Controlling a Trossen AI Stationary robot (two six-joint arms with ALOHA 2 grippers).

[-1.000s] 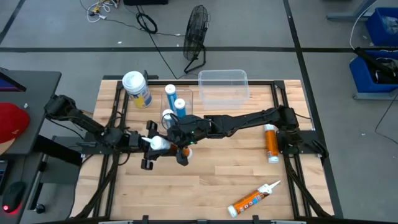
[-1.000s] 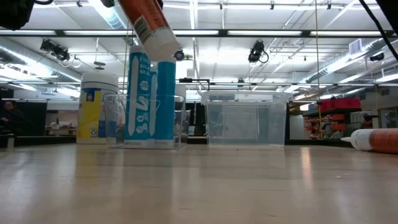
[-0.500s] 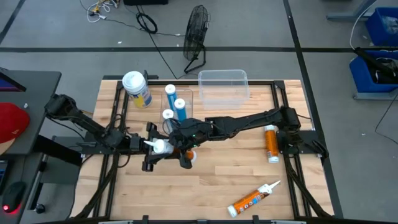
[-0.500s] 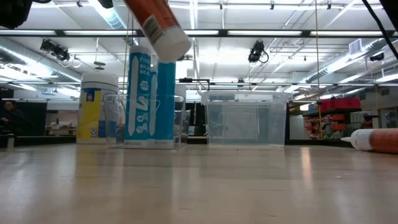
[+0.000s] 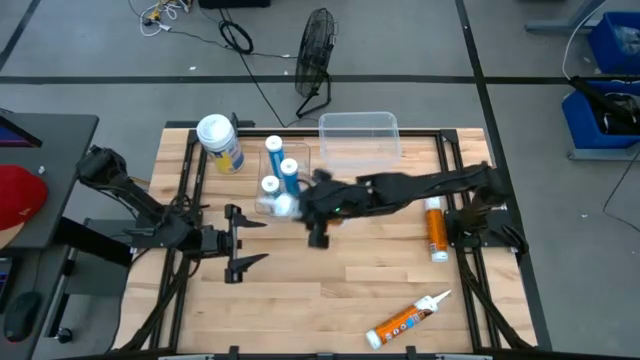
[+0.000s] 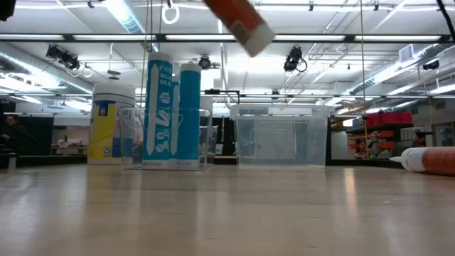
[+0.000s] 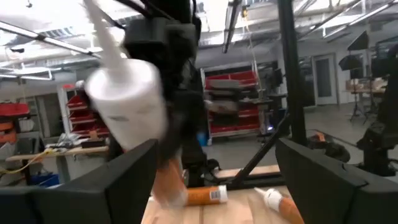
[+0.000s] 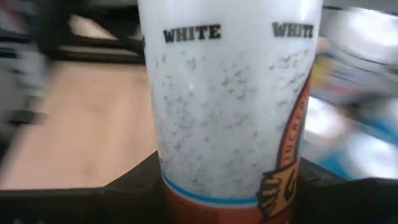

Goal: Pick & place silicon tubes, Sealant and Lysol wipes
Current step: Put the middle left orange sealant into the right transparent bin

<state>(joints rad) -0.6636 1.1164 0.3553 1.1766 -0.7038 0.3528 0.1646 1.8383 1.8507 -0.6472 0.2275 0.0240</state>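
My right gripper (image 5: 310,208) is shut on an orange-and-white sealant tube (image 6: 240,20) and holds it in the air just near of a small clear container (image 5: 285,178). In that container stand blue silicone tubes (image 6: 161,107) with white caps. The Lysol wipes canister (image 5: 220,142) stands upright on its base at the far left. My left gripper (image 5: 240,238) stands open left of the held tube, with nothing between its fingers. My right gripper pinches the sealant tube between its two fingers on the orange part of the body (image 8: 205,208), just behind the white section. The fingers come from the table's right, slanting down, and lie across the tube. The tube is lifted clear and tilted, its white end (image 5: 285,205) toward the table's left.
A larger clear bin (image 5: 358,135) stands at the far middle. One orange sealant tube (image 5: 435,230) lies by the right arm's base. Another orange tube (image 5: 405,322) lies near the front edge. Bare wood lies in the table's middle and front left.
My left gripper has opened wide and barely moved. My right gripper has carried the tube up and toward the far edge, close to the small container, and the tube has tipped flatter.
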